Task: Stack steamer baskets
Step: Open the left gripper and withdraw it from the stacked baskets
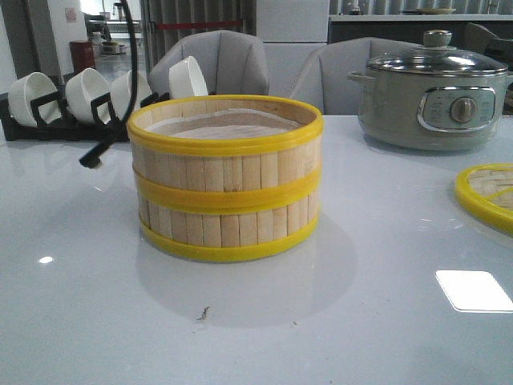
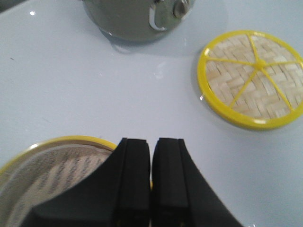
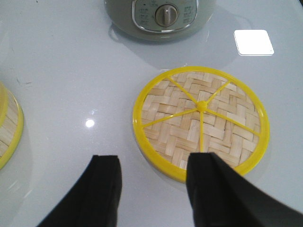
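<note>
The 2 steamer baskets (image 1: 225, 178) already sit one on the other near the middle of the table (image 1: 385, 321), rims lined up. They look light and stiff, with thin slats and a soft liner, so the yellow rim is probably the safest place to grip. The left hand (image 2: 151, 177) hangs over the top rim, fingers pressed together on nothing. The right hand (image 3: 154, 187) is spread above the woven lid (image 3: 201, 120). The grey pot (image 1: 433, 92) and bowl rack (image 1: 72, 100) stand well apart.

No legible text

Small markings are seen around the dial on the control panel of the grey electric pot (image 3: 161, 16), but they are too blurred to be read.
</note>
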You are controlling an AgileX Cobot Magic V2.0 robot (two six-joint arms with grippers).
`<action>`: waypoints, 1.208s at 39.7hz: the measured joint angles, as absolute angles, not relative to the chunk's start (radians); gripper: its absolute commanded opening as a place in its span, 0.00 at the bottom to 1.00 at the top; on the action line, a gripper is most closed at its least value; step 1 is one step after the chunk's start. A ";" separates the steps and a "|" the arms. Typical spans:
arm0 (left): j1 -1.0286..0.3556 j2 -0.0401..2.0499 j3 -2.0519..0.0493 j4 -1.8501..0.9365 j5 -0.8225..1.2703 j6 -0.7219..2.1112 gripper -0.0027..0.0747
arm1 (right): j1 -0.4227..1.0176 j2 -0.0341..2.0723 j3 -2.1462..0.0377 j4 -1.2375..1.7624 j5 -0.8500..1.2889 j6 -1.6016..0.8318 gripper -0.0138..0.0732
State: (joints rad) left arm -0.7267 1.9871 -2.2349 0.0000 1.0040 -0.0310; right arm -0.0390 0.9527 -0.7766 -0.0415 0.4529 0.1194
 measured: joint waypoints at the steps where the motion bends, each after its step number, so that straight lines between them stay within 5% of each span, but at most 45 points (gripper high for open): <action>1: -0.714 1.973 -2.237 0.000 1.004 -0.031 0.15 | -0.039 0.953 -0.777 -0.041 0.453 0.119 0.65; 21: -0.337 1.518 -2.140 0.008 1.027 -0.031 0.15 | -0.008 0.953 -0.777 -0.041 0.448 0.119 0.65; 48: -0.255 0.659 -0.994 0.008 0.631 -0.039 0.15 | 0.002 0.953 -0.777 -0.016 0.445 0.119 0.65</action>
